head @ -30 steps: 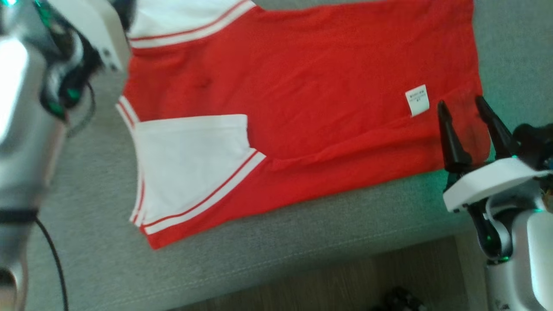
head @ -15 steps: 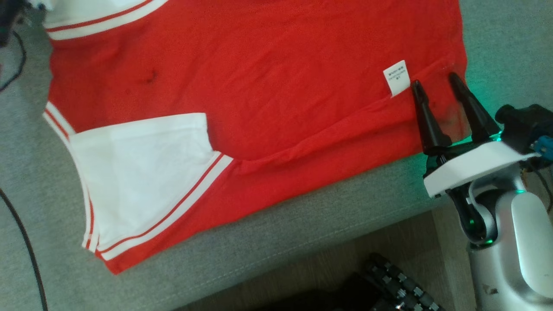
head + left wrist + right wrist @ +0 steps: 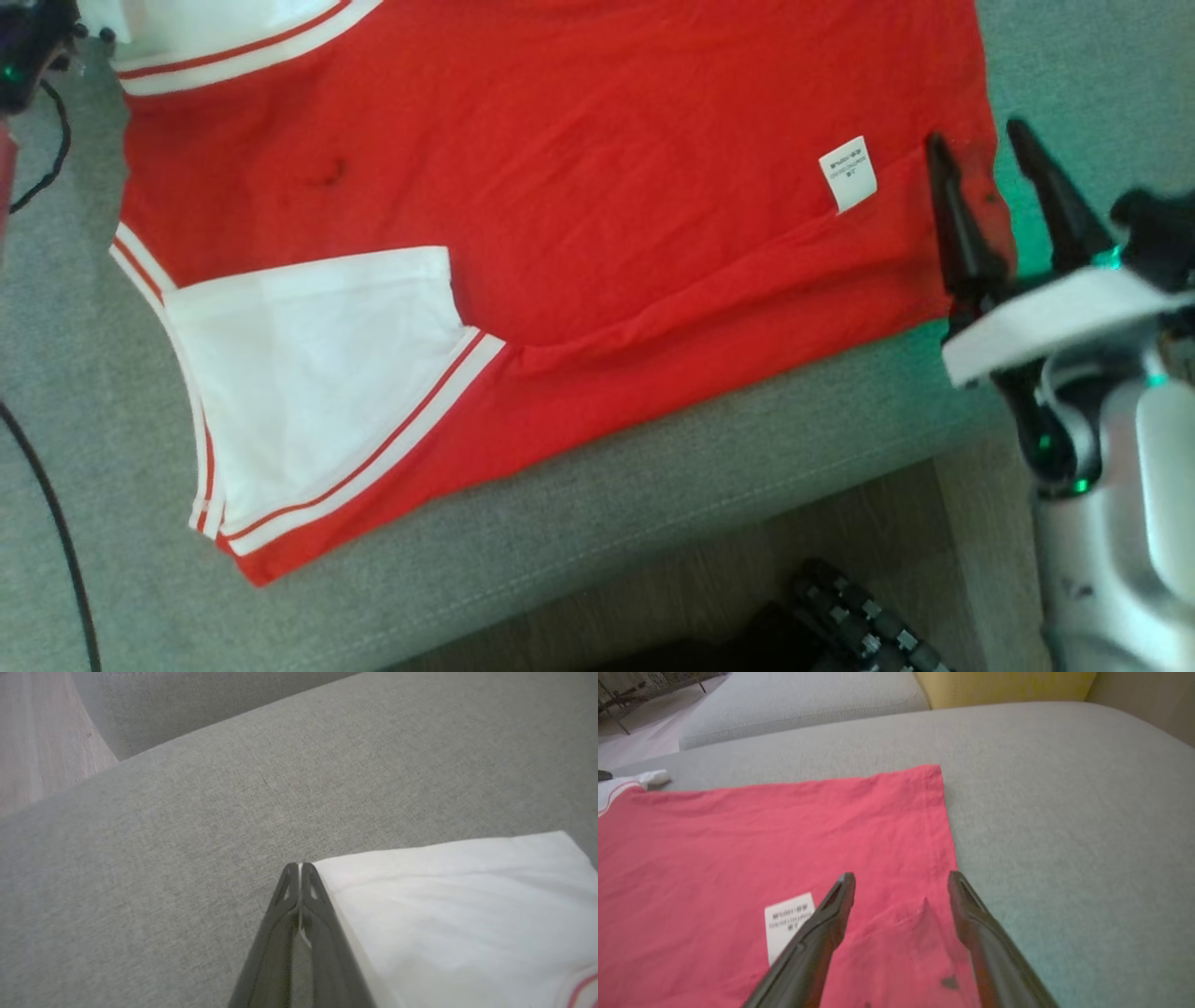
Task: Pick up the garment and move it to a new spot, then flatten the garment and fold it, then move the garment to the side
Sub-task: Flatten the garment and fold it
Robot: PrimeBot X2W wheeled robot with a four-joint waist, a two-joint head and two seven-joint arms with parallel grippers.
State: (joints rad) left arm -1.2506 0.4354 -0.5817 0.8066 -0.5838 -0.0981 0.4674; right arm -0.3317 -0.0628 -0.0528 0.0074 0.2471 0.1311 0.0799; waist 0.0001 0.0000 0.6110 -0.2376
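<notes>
On the grey cushion (image 3: 653, 523), the red garment (image 3: 597, 187) is lying spread flat, its near white sleeve (image 3: 317, 373) lying folded in over the red body and a small white label (image 3: 848, 173) sitting near the right hem. The right hand (image 3: 976, 135) is hovering at that hem corner with its fingers spread apart, one finger over the red cloth and the other over bare cushion just past the edge; whether they are touching the fabric I cannot tell. The left hand (image 3: 299, 867) is pinching closed on the corner of the garment's other white sleeve, a thin sliver of white showing between its fingers. Wooden floor (image 3: 728, 588) is showing below the cushion's front edge.
</notes>
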